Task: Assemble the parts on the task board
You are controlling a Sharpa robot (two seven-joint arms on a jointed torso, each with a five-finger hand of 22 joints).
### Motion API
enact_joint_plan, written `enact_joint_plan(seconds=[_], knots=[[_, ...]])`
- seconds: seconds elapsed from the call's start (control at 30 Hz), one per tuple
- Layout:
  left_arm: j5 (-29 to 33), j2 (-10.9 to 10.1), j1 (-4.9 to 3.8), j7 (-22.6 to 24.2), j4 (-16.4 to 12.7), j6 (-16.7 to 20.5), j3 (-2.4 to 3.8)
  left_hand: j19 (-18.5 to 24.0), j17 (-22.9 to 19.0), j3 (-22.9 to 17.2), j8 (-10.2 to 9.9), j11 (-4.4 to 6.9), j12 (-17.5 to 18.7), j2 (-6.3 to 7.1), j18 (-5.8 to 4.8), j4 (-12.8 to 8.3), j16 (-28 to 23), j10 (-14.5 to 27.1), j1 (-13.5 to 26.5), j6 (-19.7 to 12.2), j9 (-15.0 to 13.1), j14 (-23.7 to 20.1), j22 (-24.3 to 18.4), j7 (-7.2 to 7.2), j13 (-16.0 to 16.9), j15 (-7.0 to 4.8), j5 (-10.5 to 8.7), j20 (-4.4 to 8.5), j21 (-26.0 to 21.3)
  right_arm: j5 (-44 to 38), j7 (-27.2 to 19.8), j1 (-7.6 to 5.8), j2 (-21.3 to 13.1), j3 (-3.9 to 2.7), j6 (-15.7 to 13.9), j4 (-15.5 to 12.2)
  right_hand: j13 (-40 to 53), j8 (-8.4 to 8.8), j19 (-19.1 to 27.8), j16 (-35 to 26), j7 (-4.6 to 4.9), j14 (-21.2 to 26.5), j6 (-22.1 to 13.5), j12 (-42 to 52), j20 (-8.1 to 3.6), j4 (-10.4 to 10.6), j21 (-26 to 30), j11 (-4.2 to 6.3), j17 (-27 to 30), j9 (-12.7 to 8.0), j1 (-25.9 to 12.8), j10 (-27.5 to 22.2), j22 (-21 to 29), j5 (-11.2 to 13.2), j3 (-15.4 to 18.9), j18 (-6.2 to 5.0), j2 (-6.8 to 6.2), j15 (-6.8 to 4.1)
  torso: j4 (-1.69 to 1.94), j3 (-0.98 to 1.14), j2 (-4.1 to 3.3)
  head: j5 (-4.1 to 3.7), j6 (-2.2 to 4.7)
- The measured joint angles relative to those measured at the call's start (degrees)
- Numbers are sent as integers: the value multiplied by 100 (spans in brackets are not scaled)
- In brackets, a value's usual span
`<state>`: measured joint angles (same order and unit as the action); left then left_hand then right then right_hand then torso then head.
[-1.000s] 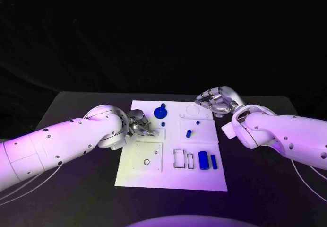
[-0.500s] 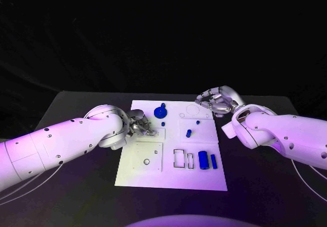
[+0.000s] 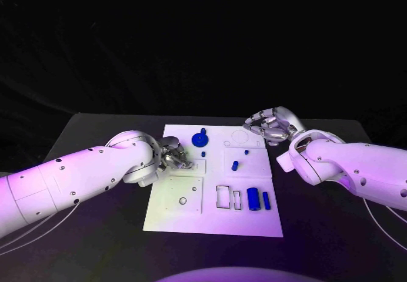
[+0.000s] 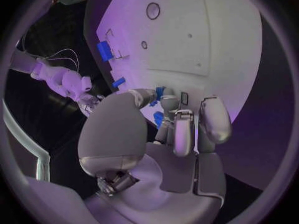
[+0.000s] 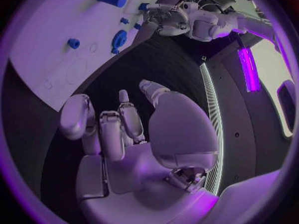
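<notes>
The white task board (image 3: 188, 202) lies in the middle of the black table. My left hand (image 3: 176, 157) is over the board's left edge and pinches a small blue part (image 4: 159, 91) between thumb and finger, close to a small blue peg (image 3: 203, 154) standing in the board. A round blue part with a knob (image 3: 199, 139) sits near the far edge. Two small blue pieces (image 3: 235, 166) stand mid-board, and two blue cylinders (image 3: 253, 199) lie at the near right. My right hand (image 3: 270, 125) hovers by the far right corner, fingers curled in and holding nothing.
Empty outlines on the board include a ring (image 3: 182, 201), a rectangular slot (image 3: 223, 197) and a large circle (image 3: 240, 138). Black table (image 3: 102, 235) surrounds the board on all sides. My right forearm (image 3: 347, 167) lies along the board's right side.
The left hand's fingers have edged slightly towards the board's far side. The right hand and the parts on the board have stayed put.
</notes>
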<state>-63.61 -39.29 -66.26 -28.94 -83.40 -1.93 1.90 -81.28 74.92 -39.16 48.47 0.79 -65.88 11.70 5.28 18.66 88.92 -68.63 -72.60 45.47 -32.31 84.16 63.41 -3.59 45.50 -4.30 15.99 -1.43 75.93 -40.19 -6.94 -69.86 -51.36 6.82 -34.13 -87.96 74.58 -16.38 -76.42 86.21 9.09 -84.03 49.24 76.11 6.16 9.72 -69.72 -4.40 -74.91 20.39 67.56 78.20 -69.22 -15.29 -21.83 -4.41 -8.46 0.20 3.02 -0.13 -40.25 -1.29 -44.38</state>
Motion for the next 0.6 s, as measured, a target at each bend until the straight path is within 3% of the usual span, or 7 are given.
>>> enact_joint_plan(seconds=[0.17,0.37,0.43,0.53,0.6], knots=[[105,-5,3,-9,5,30,-5,0,0,-101,66,-4,-24,127,0,-7,0,-78,128,0,-14,0,15,-1,60,0,114,0,24,0,0,0,4,0,2,7,0,0,0,0,0,0,0,0,0,0,0,0,0,5,0,0,0,0,0,0,0,0,-1,1,2,5,2],[200,-25,3,-19,-41,83,-5,0,-1,-149,67,12,-36,171,0,-41,0,-94,172,0,-3,0,29,-1,80,0,150,0,24,0,-1,2,8,2,7,15,0,0,0,0,0,0,0,0,0,0,0,0,0,5,0,0,0,0,0,0,0,0,-2,1,3,10,18],[235,-35,3,-16,-88,97,-2,0,-1,-1035,68,32,-37,226,0,-913,0,-112,201,0,11,0,30,0,80,0,153,0,24,0,-1,5,9,4,10,17,0,0,0,0,0,0,0,0,0,0,0,0,0,5,0,0,0,0,0,0,0,0,-1,2,3,7,23],[273,-53,2,-6,-140,114,6,0,-1,-1035,68,32,-37,231,0,-913,0,-112,238,0,11,0,30,0,81,0,153,0,24,0,-2,7,10,4,13,17,0,0,21,0,0,0,0,0,-21,0,39,0,0,4,0,0,17,0,0,-88,0,0,-1,3,5,3,29],[303,-88,1,0,-175,124,27,0,-1,-1035,68,32,-37,226,0,-913,0,-112,244,-1,11,0,30,-1,80,0,153,0,24,0,-2,8,10,4,14,18,0,0,21,0,0,0,0,0,-21,0,39,0,0,4,0,0,18,0,0,-89,0,0,3,3,5,2,30]])
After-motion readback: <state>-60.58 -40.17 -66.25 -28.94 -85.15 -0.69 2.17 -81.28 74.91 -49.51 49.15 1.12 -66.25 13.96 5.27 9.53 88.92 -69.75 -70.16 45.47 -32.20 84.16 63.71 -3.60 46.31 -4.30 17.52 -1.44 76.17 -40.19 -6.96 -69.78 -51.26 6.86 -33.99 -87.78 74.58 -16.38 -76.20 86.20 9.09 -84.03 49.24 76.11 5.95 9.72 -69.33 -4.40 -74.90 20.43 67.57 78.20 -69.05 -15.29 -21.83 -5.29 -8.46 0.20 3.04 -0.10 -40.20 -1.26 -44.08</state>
